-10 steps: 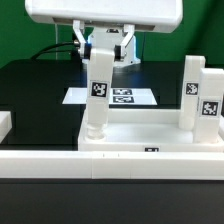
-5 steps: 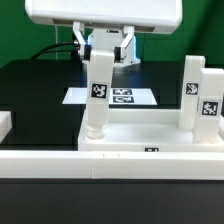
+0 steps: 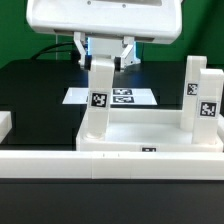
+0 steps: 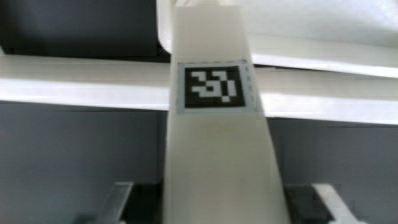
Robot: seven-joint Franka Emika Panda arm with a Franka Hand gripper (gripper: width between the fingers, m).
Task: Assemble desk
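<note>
The white desk top lies upside down at the front, and its rim also shows in the wrist view. A tagged white leg stands in its corner socket on the exterior view's left, leaning slightly. My gripper hangs over the leg's upper end. In the wrist view the gripper straddles the leg, with its fingers closed on it. Two more tagged legs stand at the desk top's right side.
The marker board lies flat on the black table behind the desk top. A long plain white rail runs across the front. A white block sits at the exterior view's left edge.
The gripper body has shifted slightly lower in the exterior view. The left leg's tag sits lower than before, and the leg now leans a little.
</note>
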